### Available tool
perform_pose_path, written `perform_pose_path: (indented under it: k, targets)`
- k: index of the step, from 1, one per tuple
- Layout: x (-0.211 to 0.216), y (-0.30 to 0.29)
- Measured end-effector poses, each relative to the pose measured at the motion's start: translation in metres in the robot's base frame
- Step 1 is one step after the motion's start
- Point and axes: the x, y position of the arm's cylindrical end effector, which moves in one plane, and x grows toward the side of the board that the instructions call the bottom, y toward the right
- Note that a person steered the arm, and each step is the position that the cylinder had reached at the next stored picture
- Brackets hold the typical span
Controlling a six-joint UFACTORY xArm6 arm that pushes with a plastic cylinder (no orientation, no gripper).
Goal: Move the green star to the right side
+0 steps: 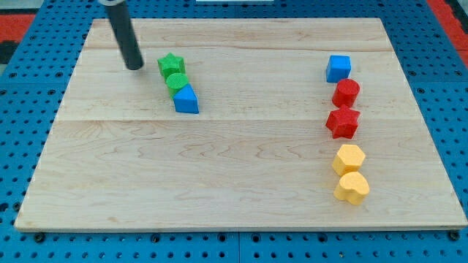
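The green star (170,64) lies on the wooden board's upper left part. A green round block (176,81) touches it just below, and a blue triangular block (186,99) touches that one from below. My tip (134,67) rests on the board just left of the green star, a small gap apart from it. The dark rod rises from the tip toward the view's top left.
On the view's right runs a column: a blue cube (338,68), a red round block (346,93), a red star (342,122), a yellow hexagonal block (349,158) and a yellow heart-like block (352,188). The wooden board (219,168) sits on a blue pegboard.
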Motion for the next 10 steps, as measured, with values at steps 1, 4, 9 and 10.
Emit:
perform_pose_path:
  k: [1,4,9,10]
  targets:
    - [0.001,0.036]
    - [0.030,0.063]
    - [-0.030,0.146]
    - [-0.054,0.176]
